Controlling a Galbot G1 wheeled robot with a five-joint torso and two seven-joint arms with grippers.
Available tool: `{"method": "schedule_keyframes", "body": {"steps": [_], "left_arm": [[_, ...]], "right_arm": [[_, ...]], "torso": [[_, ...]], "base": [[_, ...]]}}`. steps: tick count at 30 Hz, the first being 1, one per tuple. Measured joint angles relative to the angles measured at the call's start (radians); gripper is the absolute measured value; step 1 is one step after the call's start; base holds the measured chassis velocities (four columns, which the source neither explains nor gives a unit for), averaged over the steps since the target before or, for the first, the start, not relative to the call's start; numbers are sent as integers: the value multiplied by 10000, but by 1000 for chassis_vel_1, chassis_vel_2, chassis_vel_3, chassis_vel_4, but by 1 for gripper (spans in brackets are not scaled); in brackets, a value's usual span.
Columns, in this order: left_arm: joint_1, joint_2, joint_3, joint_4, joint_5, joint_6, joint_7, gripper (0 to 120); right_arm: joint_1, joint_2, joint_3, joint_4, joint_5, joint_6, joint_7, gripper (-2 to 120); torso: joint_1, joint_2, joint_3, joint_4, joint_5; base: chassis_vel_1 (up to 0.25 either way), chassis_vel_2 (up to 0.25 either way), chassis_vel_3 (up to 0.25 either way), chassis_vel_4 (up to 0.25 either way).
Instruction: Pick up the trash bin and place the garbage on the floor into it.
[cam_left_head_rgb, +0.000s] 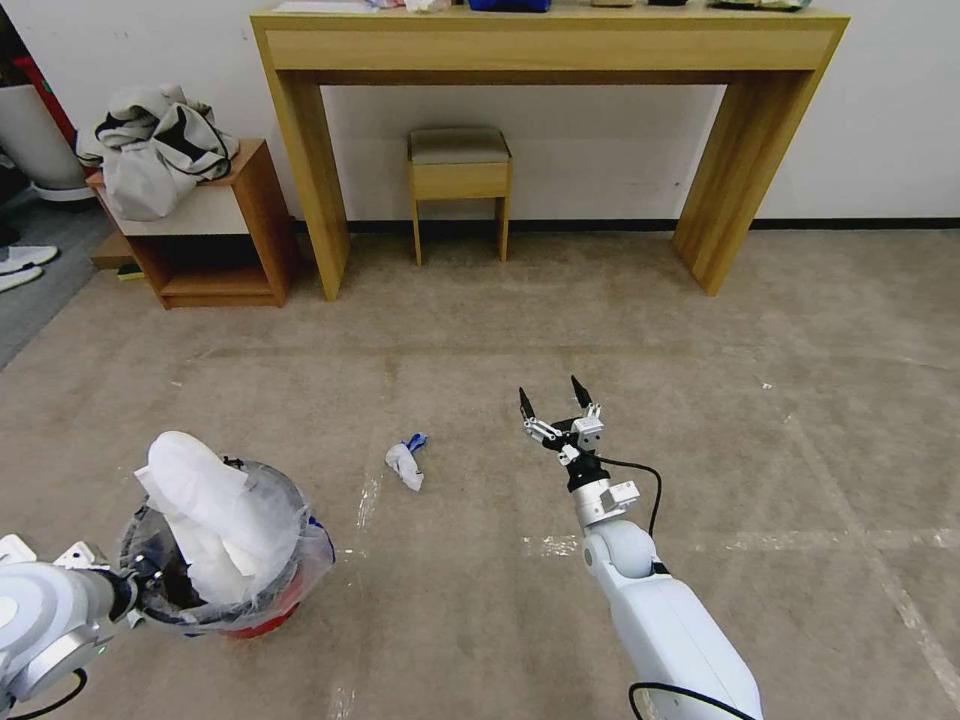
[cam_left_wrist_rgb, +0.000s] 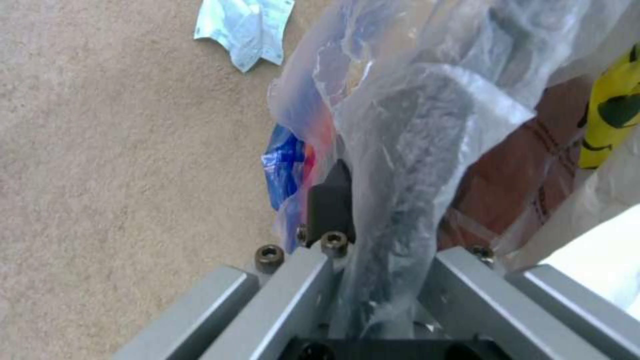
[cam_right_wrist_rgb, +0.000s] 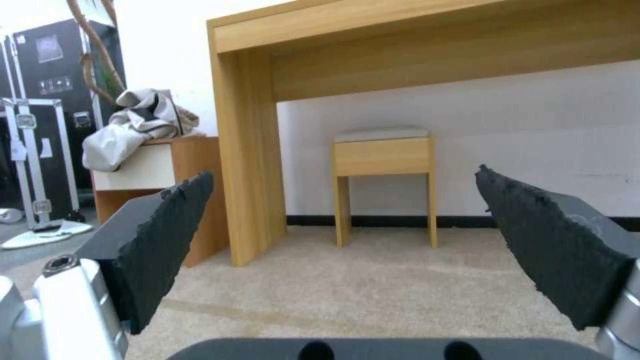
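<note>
Left gripper (cam_left_wrist_rgb: 373, 200) clamped on the bag-lined rim of the small round red trash bin (cam_left_head_rgb: 262, 615), which sits at the robot's lower left with its clear plastic liner (cam_left_head_rgb: 300, 545) bulging over the edge and white crumpled paper (cam_left_head_rgb: 205, 515) standing up out of it. Right gripper (cam_left_head_rgb: 556, 404) hangs over bare beige carpet (cam_left_head_rgb: 700, 400) with jaws spread wide and nothing between them, facing the small wooden stool (cam_left_head_rgb: 459, 175) under the light-wood console table (cam_left_head_rgb: 550, 45). One piece of garbage, a crumpled white-and-blue scrap (cam_left_head_rgb: 405, 462), lies on the floor between the bin and the right gripper, touching neither.
</note>
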Motion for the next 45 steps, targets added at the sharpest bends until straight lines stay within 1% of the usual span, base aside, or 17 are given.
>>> {"method": "schedule_keyframes", "body": {"steps": [7,13,22,27,40,42,45], "left_arm": [[-4,-40,16,-17,0,0,-8,0],[2,-53,-9,-56,-14,-35,-49,0],[45,-83,-62,-101,-11,-71,-93,0],[36,-84,-63,-93,-8,-72,-101,0],[34,-97,-119,-50,-14,-71,-119,0],[29,-96,-127,-52,-35,-83,-120,0],[29,-97,-127,-52,-34,-89,-120,0]], "right_arm": [[21,-18,-8,-49,35,44,-43,100],[39,-35,-15,-99,62,75,-44,100],[78,-44,-23,-157,107,115,-57,100],[77,-50,-22,-182,119,116,-73,100],[178,-11,-98,-322,123,160,-112,100],[242,-5,-122,-373,121,219,-116,100],[299,-17,-158,-424,118,251,-127,100]], "torso": [[0,0,0,0,0],[0,0,0,0,0],[0,0,0,1,0],[1,0,0,-1,1],[2,-2,2,-1,-2],[3,-2,2,2,1],[5,-2,3,-2,0]], "base": [[0,0,0,0],[-89,106,94,-87],[-153,161,142,-155],[-182,160,156,-168],[-183,188,188,-177],[-113,132,155,-140],[-92,83,56,-69]]}}
